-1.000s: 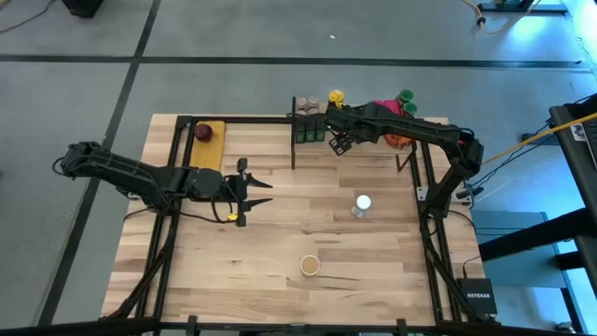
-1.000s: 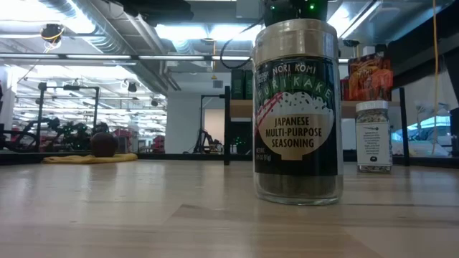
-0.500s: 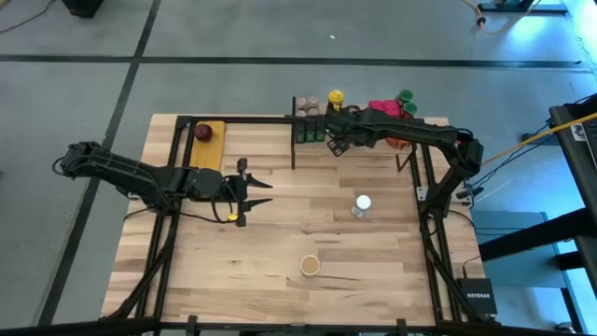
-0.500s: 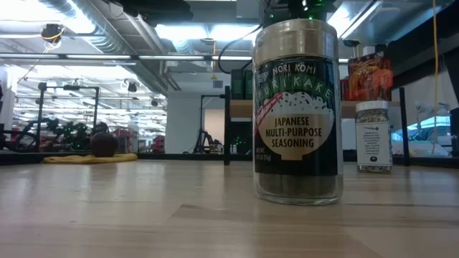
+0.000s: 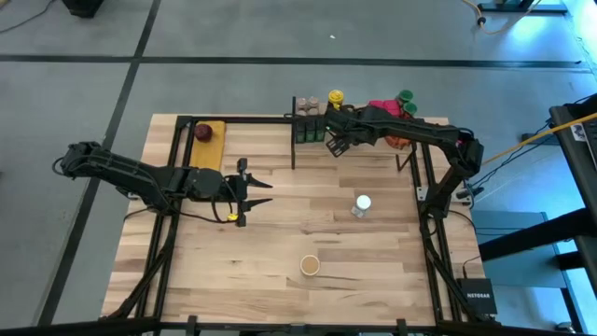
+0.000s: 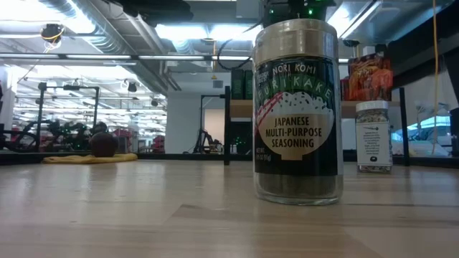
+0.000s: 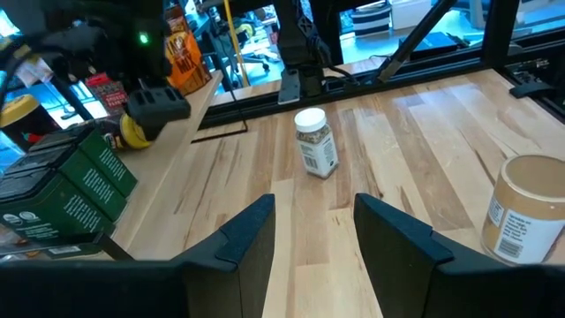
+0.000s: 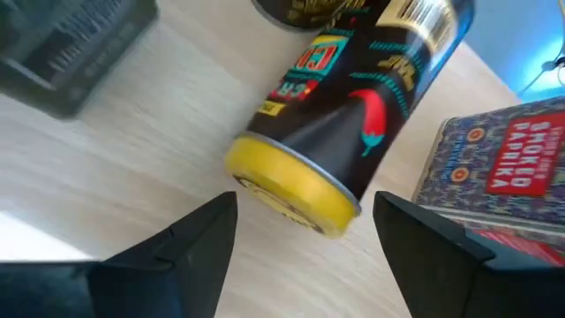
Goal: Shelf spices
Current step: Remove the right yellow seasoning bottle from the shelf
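My right gripper hangs open over the shelf at the table's far edge. A dark spice jar with a yellow lid lies on its side on the board, lid end between my fingertips. I cannot tell if they touch it. Dark tins, a red box and green-lidded jars stand around it. My left gripper hovers open over the table's left half. A white-lidded jar and a tan-lidded jar stand upright on the tabletop.
A dark red round thing on a yellow pad lies at the far left corner. Black frame rails run along the far edge and both sides. Bare tabletop lies between my left gripper and the two loose jars.
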`<state>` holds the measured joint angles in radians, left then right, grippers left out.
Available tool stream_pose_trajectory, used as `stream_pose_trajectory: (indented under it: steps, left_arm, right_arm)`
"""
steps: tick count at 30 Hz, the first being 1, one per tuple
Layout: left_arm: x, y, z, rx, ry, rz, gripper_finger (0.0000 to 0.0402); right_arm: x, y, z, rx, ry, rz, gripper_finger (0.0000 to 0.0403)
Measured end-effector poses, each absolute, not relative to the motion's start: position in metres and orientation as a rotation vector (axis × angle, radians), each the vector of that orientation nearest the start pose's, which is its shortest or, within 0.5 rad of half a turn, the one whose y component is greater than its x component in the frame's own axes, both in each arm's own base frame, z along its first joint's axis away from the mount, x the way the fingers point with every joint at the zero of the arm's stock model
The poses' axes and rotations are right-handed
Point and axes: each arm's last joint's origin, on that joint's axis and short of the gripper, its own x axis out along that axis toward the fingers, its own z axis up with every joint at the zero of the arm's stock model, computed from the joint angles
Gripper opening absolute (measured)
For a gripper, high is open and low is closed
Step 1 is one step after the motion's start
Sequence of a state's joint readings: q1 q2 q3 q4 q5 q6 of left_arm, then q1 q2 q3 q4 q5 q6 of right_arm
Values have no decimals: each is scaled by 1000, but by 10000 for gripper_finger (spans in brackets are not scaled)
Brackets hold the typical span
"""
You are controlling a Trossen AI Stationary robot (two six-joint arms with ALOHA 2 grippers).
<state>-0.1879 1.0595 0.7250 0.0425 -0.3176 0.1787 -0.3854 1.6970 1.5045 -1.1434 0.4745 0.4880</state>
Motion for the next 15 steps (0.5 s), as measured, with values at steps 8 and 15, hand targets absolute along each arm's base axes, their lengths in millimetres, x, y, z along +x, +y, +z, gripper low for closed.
stream_pose_trajectory:
  steps: [8, 15]
  left_arm:
    - [231, -35, 283, 250, 294, 104, 150]
    - [231, -35, 282, 250, 295, 103, 150]
  right_arm:
    - [301, -137, 310, 334, 1089, -1053, 271]
    - [306, -140, 312, 307, 1017, -1081, 271]
